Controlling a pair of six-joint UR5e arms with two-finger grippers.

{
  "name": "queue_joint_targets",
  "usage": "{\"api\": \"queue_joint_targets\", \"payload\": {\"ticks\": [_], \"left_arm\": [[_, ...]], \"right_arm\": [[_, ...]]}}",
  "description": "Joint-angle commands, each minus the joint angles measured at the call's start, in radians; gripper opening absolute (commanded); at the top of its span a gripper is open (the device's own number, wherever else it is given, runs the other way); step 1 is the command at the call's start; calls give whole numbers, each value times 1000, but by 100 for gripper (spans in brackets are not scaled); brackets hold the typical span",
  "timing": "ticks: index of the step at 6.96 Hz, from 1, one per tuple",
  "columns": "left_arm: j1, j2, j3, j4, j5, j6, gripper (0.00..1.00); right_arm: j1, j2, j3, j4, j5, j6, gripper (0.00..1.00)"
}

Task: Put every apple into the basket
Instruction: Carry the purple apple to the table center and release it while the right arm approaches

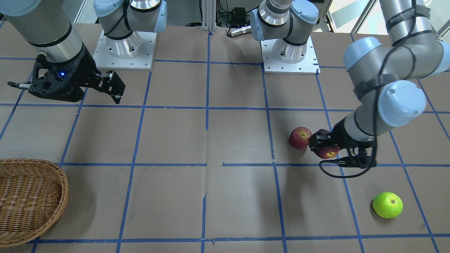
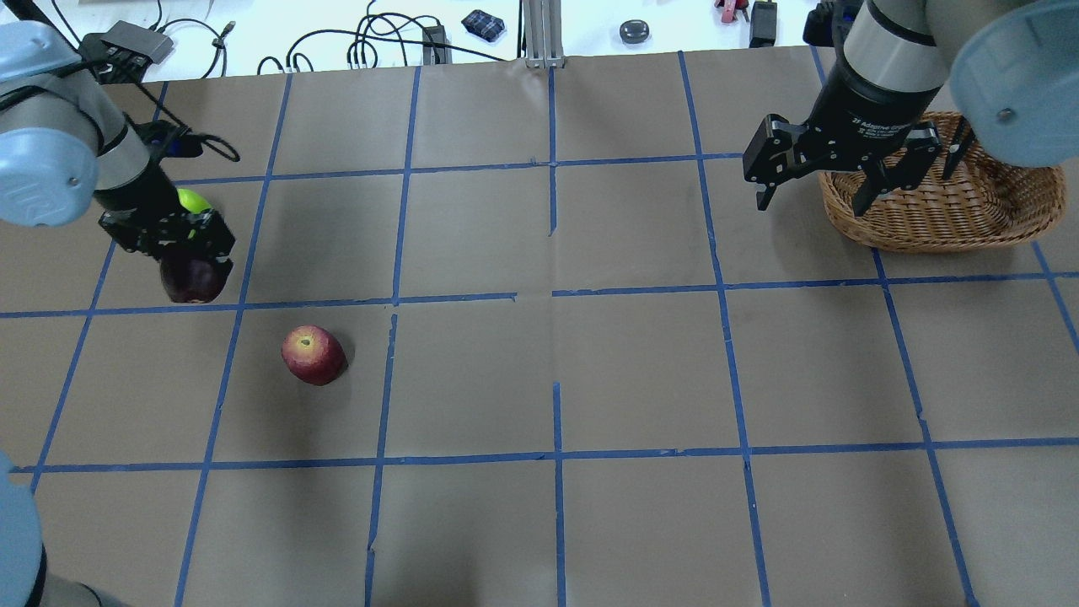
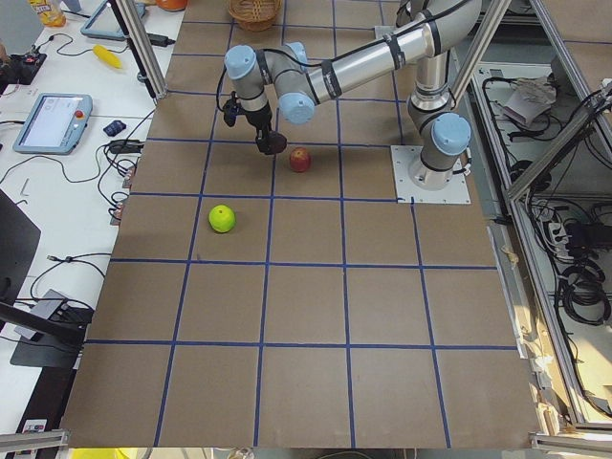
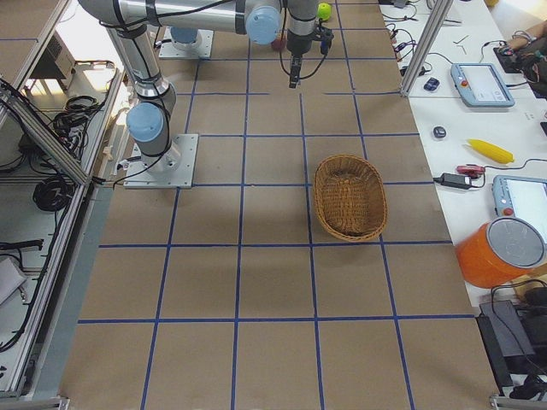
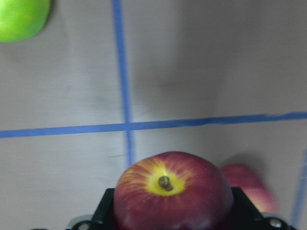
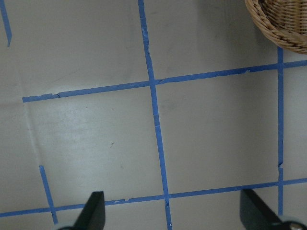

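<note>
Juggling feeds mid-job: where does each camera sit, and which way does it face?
Front-facing: across table, facing bases; both arms, left tool gripping an apple.
Overhead: behind the robot, looking down; both arms.
Exterior left: table end; left arm nearest.
Exterior right: opposite end; right arm nearest.
Left wrist: down onto that apple.
Right wrist: down onto tape; right tool open.
Overhead and right wrist share the basket.

Brown-papered table (image 2: 641, 371) with blue tape grid (image 2: 554, 295). A red apple (image 2: 313, 355) rests on the left side. A green apple (image 1: 387, 205) lies farther left and farther out, well apart. The wicker basket (image 1: 63, 179) sits far right. Two metal base plates (image 1: 105, 59) are at the robot's edge.
</note>
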Motion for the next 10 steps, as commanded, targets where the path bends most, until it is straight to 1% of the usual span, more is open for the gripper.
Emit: {"api": "queue_joint_targets", "payload": {"ticks": [1, 2, 3, 4, 5, 6, 7, 8, 9, 10], "left_arm": [[-231, -58, 1, 138, -53, -95, 17], [-295, -104, 1, 229, -128, -99, 24], [-349, -151, -3, 277, -151, -107, 27], [-403, -203, -17, 391, -206, -171, 27], [-419, -237, -13, 512, -216, -294, 30], [-435, -266, -31, 550, -213, -350, 32], [-436, -270, -49, 555, -215, -362, 63], [-443, -254, -60, 547, -207, -375, 100], [-437, -222, -72, 532, -205, -383, 100], [-426, -204, -71, 517, -201, -380, 100]], "right_arm": [[0, 1, 0, 0, -2, 2, 100], [-2, 4, 0, -4, -8, 2, 100], [-5, 5, 0, -25, -10, 4, 100], [-6, 26, 3, -116, -14, 20, 100], [-5, 28, 20, -146, -10, 21, 100], [-5, 28, 44, -146, -10, 21, 100], [-6, 37, 54, -148, 4, 22, 100], [-6, 81, 54, -146, -3, 5, 100], [-6, 119, 49, -146, -8, 4, 100], [-6, 132, 36, -148, -2, 8, 100]]}}
